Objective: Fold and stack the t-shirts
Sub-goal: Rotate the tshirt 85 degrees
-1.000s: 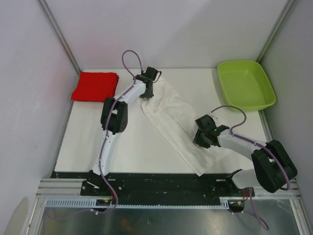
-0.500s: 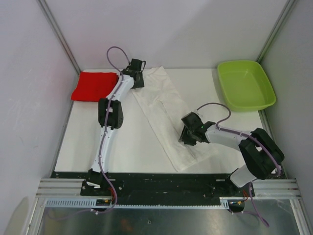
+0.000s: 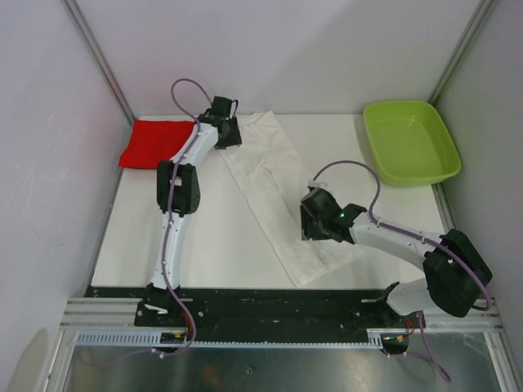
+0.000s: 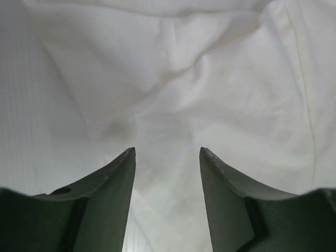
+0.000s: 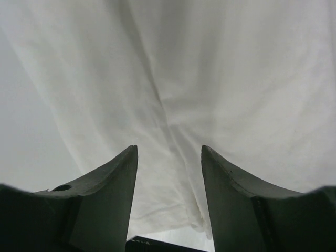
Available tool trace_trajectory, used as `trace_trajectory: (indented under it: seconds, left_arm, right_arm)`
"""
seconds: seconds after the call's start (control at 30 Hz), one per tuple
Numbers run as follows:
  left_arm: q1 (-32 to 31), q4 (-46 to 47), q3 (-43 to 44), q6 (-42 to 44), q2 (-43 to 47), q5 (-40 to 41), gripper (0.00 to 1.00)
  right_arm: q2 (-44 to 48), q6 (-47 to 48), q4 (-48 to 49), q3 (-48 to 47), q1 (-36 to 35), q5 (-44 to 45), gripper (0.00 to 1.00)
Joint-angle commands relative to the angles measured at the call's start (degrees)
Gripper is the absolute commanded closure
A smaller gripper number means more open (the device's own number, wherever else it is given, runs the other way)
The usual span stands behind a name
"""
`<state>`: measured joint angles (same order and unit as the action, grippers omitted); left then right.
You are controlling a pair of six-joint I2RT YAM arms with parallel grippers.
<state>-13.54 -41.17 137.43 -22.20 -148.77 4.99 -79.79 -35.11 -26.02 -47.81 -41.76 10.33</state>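
Both arms have dragged the white t-shirt (image 3: 270, 184) leftward across the desk (image 3: 204, 237) and let it go. The left tool (image 3: 225, 135), at the strip's far end near twelve o'clock, and the right tool (image 3: 313, 227), at its near end around five o'clock, now stand spread, pinching nothing. The shirt lies as a long folded strip (a few wrinkles remain). The red t-shirt (image 3: 155, 143) sits folded at ten o'clock. Next, I'd guess, comes folding the strip shorter, then stacking.

The top camera is looking down on the whole worktop (image 3: 212, 237) from the near side. Both wrist cameras are peering closely at the white t-shirt (image 3: 263, 175).
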Motion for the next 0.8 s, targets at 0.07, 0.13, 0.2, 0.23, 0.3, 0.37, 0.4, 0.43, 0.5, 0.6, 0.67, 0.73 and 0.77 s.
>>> trace_trajectory:
  seconds: [0.07,0.13,0.2,0.23,0.3,0.37,0.4,0.43,0.5,0.6,0.67,0.73,0.77]
  left_arm:
    - [-0.1,2.0,-8.2,-3.4,16.1,-3.5,0.41]
    - [-0.2,2.0,-12.3,-3.9,20.0,-4.2,0.41]
    - [-0.4,2.1,-16.7,-4.5,24.0,-4.5,0.41]
    - [-0.5,2.2,-19.1,-4.8,25.9,-4.5,0.41]
    - [-0.8,2.6,-24.0,-5.6,29.8,-5.5,0.41]
    - [-1.3,2.9,-28.6,-6.3,33.7,-6.4,0.41]
    - [-1.6,3.0,-31.0,-6.7,35.6,-6.6,0.41]
    - [-1.8,3.3,-33.3,-7.1,37.7,-6.7,0.41]
    - [-2.3,3.8,-38.9,-8.1,42.2,-6.9,0.41]
    - [-2.7,4.7,-46.8,-10.2,48.1,-6.9,0.41]
    - [-2.9,5.2,-51.9,-11.1,51.6,-6.1,0.41]
    - [-3.0,5.8,-56.5,-11.5,54.3,-5.5,0.41]
    - [-2.9,6.1,-58.4,-11.6,55.3,-4.2,0.40]
  right_arm:
    - [-0.1,9.2,-3.9,-0.7,-8.6,6.3,0.42]
    - [-1.2,9.2,-3.5,0.0,-9.0,5.9,0.41]
    - [-2.3,9.3,-3.0,0.5,-9.2,6.1,0.40]
    - [-2.9,9.5,-2.4,0.8,-9.3,6.0,0.39]
    - [-4.1,9.7,-1.7,1.0,-9.4,5.5,0.39]
    - [-5.2,9.6,-1.0,1.3,-9.5,4.0,0.38]
    - [-5.8,9.5,-0.5,1.6,-9.6,2.8,0.38]
    - [-6.4,9.3,-0.1,1.9,-9.7,1.6,0.38]
    - [-7.8,8.4,0.5,2.3,-10.1,-0.3,0.38]
    - [-10.3,6.5,1.8,2.8,-10.5,-2.6,0.38]
    - [-11.9,4.6,2.7,3.0,-10.7,-4.4,0.38]
    - [-13.4,2.0,3.9,2.7,-11.6,-5.5,0.38]
    - [-14.4,0.4,4.3,2.3,-12.1,-6.2,0.39]
